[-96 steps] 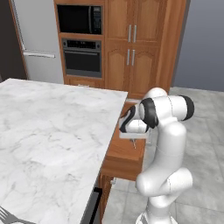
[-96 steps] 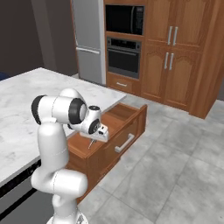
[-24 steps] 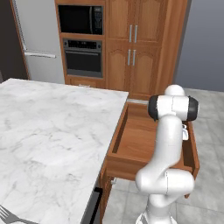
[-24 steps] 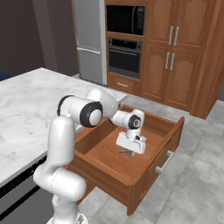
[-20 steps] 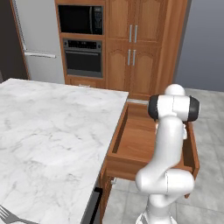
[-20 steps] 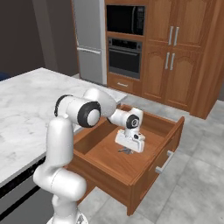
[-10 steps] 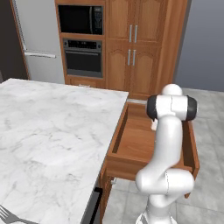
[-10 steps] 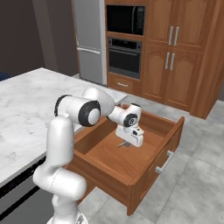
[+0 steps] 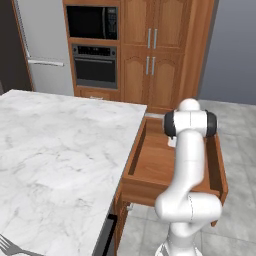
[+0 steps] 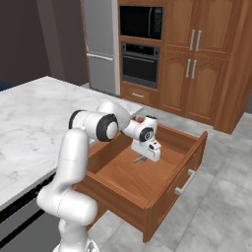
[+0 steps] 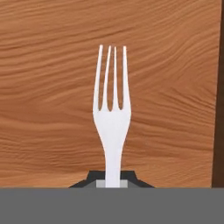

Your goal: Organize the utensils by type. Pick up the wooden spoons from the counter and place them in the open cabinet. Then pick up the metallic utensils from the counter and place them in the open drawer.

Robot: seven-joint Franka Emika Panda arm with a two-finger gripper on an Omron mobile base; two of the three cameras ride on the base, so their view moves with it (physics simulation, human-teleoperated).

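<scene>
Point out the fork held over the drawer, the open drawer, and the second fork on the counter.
held fork [image 11: 112, 127], hand view: the neck below the tines.
drawer [image 10: 184, 181], right base view: the front panel by its handle.
second fork [image 9: 7, 245], left base view: the tines at the counter's near edge.

setting was a rendered home kitchen: marble counter [image 9: 55, 150] over wooden cabinets, built-in oven [image 9: 95, 67] with microwave [image 9: 92, 22] above, steel fridge [image 10: 101, 44], tall wood cupboards [image 10: 197, 59], grey tiled floor [image 10: 216, 206].
</scene>
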